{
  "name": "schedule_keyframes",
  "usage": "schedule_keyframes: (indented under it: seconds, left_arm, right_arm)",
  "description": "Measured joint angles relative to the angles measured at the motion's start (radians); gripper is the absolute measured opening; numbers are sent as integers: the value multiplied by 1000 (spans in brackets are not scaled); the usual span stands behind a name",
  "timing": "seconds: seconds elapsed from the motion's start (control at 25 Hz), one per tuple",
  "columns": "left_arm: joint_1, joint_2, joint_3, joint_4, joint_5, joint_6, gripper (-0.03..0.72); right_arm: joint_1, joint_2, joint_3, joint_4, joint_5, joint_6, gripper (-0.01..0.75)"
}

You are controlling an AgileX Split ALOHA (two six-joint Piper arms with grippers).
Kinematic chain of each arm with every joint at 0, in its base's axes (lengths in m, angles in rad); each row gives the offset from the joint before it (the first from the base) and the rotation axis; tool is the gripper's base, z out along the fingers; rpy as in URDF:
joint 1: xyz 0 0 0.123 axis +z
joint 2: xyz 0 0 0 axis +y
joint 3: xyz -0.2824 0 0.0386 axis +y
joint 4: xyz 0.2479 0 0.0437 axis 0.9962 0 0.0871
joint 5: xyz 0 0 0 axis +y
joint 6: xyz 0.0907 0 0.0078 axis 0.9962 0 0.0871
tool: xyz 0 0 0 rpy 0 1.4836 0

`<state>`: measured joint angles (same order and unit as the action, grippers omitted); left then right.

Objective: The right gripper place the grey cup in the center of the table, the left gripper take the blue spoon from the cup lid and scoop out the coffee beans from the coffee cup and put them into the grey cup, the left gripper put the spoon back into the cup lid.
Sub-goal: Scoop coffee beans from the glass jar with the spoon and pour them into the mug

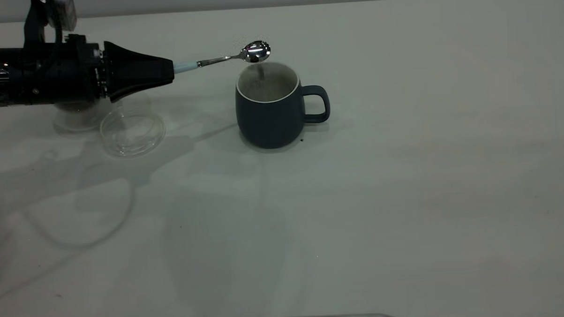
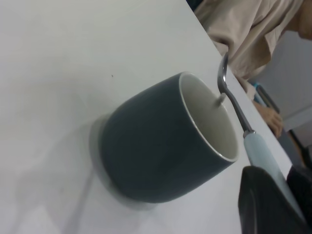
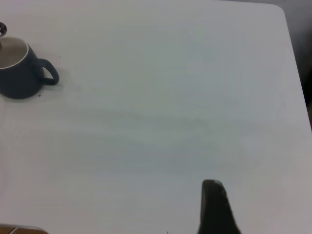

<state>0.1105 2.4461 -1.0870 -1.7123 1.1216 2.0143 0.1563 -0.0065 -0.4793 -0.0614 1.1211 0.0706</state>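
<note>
Left gripper (image 1: 168,71): reaching in from the table's left edge, clamped tight on the blue spoon (image 1: 234,57) by its pale handle; you see the whole black gripper and part of the arm in the exterior view.
Spoon bowl: hanging right over the rim of the grey cup (image 1: 272,113). You can't tell from any view whether beans are in it.
Grey cup: standing upright on the table (image 1: 405,196), left of centre and toward the far edge, handle turned to the right edge.
Cup interior: your left wrist view shows a whitish inner wall; the bottom is out of sight, so any contents are unreadable.
Cup lid (image 1: 132,131): clear disc lying flat near the left edge, just under the gripper's tip.
Coffee cup (image 1: 76,116): mostly hidden behind the arm, only a faint glass base showing; beans not visible.
Right gripper (image 3: 214,207): out of the exterior view; its own wrist view shows one dark finger, cut off, well away from the cup; I can't tell how the pincer stands.
Person (image 2: 253,34): a beige sleeve and a hand past the table edge, seen only from your left wrist.
</note>
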Motion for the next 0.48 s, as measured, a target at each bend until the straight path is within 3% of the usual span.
schedule_keyframes:
  seconds: [0.24,0.48]
  left_arm:
    - [0,0,0,23,3,72,134]
    - [0,-2,0,28,3,-11,134]
  right_arm:
    - [0,0,0,0,0,0,503]
    - [0,0,0,0,0,0,503]
